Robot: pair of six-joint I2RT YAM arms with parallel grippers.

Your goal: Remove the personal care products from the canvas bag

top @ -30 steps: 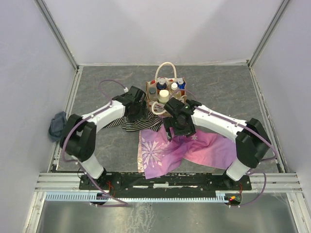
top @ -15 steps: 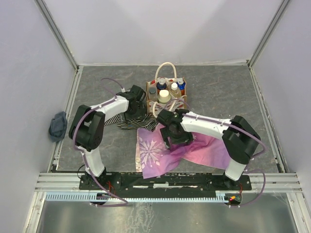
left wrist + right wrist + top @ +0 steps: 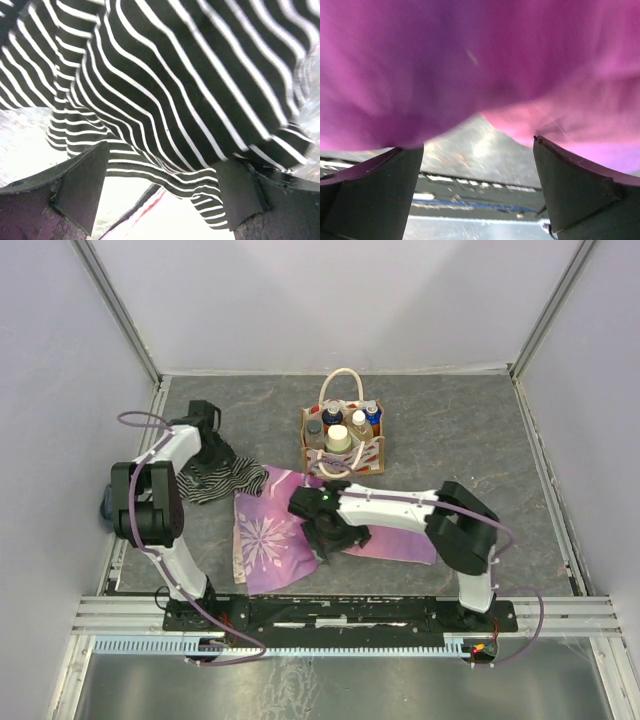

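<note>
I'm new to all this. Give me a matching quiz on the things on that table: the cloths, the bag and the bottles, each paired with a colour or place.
Things:
1. striped cloth
2. pink cloth
3. bag
4. bottles

Descriptions:
a. upright inside the bag
b. black and white
c. snowflake print
d. tan, with looped handles

Pairs: 1-b, 2-c, 3-d, 4-a.

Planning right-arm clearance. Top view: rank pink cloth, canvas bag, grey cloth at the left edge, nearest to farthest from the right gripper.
1. pink cloth: right at the right gripper, front centre.
2. canvas bag: behind the gripper, toward the back.
3. grey cloth: far left side, clearly the farthest.
</note>
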